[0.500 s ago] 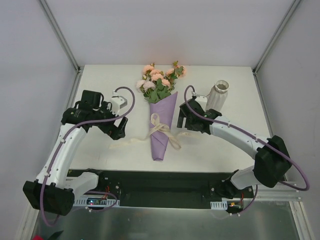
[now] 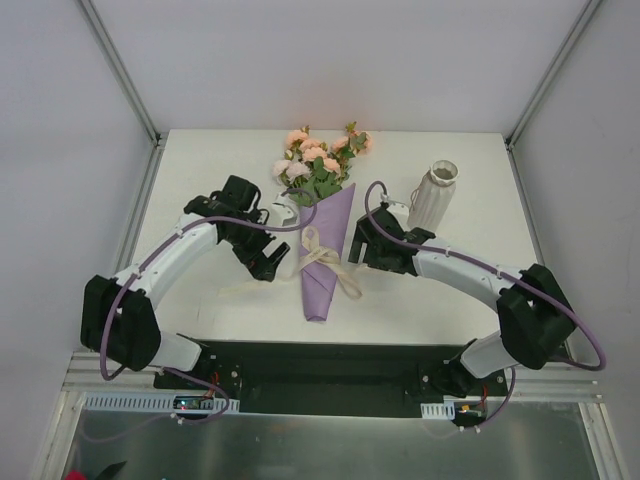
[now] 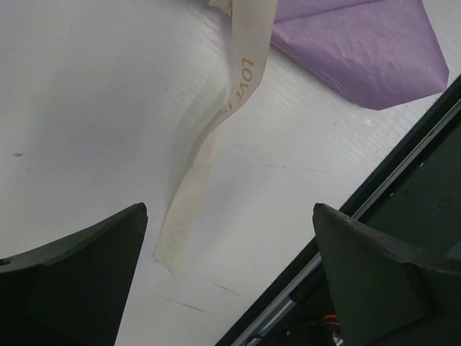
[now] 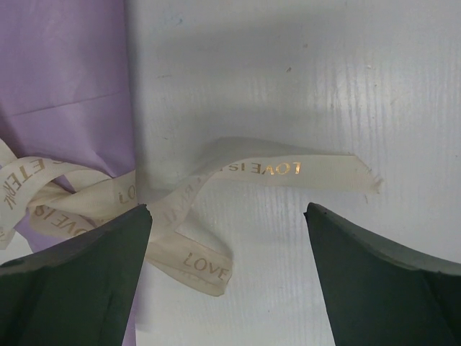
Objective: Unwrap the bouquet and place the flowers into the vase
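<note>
Top external: shows the bouquet (image 2: 326, 275) lying flat in the middle of the table (image 2: 200, 180), purple cone tip toward 6 o'clock, the flowers (image 2: 318, 160) spilling out toward 12 o'clock. Finds the ribbon (image 2: 322, 258), cream, knotted round the cone, tails trailing toward 8 and 4 o'clock. Puts the vase (image 2: 433, 195) upright at 2 o'clock of the knot, well apart from the blooms. Places the left gripper (image 2: 272, 262) at 9 o'clock of the knot, just beside the paper, and the right gripper (image 2: 358, 246) at 3 o'clock, just beside the opposite edge. Left wrist: shows both fingers (image 3: 72, 281) spread wide above a loose ribbon tail, clamping nothing. Right wrist: shows fingers (image 4: 389, 274) likewise wide apart, a gold-lettered tail lying on the table between them, nothing gripped.
</note>
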